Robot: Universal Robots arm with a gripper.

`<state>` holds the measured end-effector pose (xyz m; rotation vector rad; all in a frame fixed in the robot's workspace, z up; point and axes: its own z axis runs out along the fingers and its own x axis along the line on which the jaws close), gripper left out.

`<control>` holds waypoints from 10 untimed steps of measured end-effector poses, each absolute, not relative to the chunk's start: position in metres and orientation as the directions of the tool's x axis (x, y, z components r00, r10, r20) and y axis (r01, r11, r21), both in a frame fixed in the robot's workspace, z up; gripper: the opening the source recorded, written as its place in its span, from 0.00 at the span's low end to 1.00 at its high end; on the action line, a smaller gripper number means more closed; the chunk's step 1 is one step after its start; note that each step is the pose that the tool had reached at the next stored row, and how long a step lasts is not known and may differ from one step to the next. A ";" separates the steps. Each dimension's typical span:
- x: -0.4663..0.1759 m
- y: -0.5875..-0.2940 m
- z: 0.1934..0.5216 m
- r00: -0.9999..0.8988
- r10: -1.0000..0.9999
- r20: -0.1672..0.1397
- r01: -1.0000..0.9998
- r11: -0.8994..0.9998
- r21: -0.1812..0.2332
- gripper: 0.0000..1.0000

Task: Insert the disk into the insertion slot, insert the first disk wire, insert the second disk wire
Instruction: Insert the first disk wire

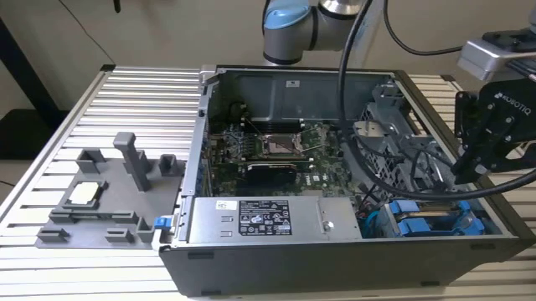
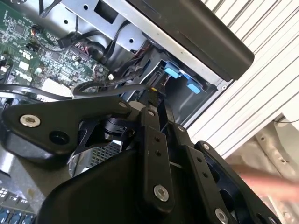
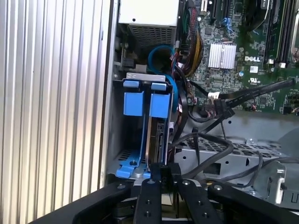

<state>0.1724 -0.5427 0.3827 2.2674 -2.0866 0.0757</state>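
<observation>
Hanging over the drive-bay corner of the open computer case [image 1: 335,266], the gripper [image 1: 466,170] aims its tips at the exposed end of the disk [image 3: 157,135]. The disk stands on edge inside the bay and looks already seated in its slot. Its bright blue carrier tab sits level with the second blue carrier [image 3: 133,102] just beside it, which looks hollow, a thin plastic frame with nothing in it. In both wrist views the black fingers [image 3: 148,198] are drawn together to a narrow point, and they appear to pinch a small dark plug [image 2: 153,87] right at the disk's connector edge. I judge this to be one of the wire steps, since a slim, closed grip is what lets the tips reach between the sheet-metal bay wall and the tangle of black cables [image 3: 205,149]. The disk shows a dull silver-grey side against glossy blue plastic. The case is matt dark metal outside and bare grey steel inside, with a green motherboard [image 1: 277,147] and a boxy silver power supply [image 1: 263,219] beside the bay. It rests on a ribbed aluminium table [image 1: 142,94], where a grey moulded fixture [image 1: 100,207] stands right beside the case — out of the arm's way.
</observation>
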 end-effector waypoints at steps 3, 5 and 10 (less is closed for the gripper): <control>0.176 -0.544 0.382 0.083 -0.994 0.074 -0.996 -0.082 0.023 0.19; 0.176 -0.544 0.381 0.077 -0.995 0.071 -0.997 -0.075 0.024 0.19; 0.176 -0.546 0.378 0.053 -0.997 0.057 -0.998 -0.051 0.024 0.19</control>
